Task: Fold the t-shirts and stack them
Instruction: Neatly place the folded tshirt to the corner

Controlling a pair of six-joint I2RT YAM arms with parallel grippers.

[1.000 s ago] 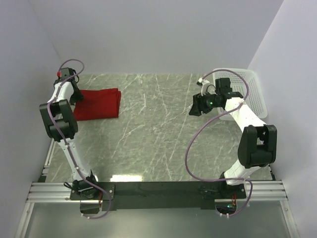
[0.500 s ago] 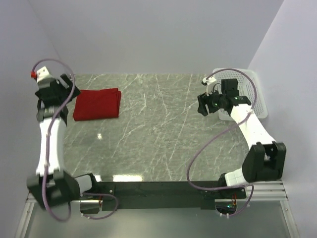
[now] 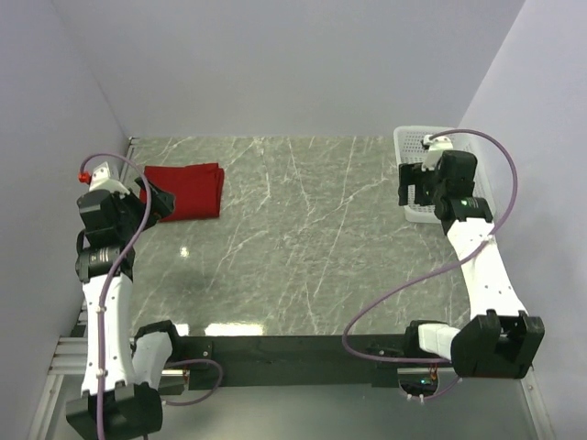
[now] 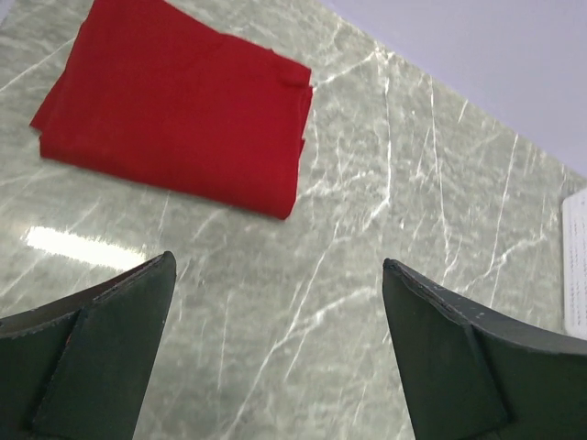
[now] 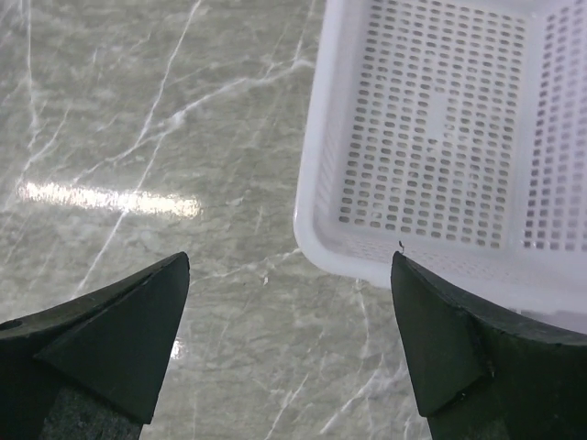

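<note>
Lying folded far-left: 1 red t-shirt [image 4: 179, 119]; basket [image 5: 314, 192] far-right, maybe touching wall [image 3: 537, 92]; both jaws apart.

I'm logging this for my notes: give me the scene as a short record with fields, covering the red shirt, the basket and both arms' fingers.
t-shirt: deep red, folded, lying flat at the far left of the table
basket: white mesh, at the table's far right edge
left fingers: open, holding nothing, above the table near the t-shirt
right fingers: open, holding nothing, over the table beside the basket
</note>
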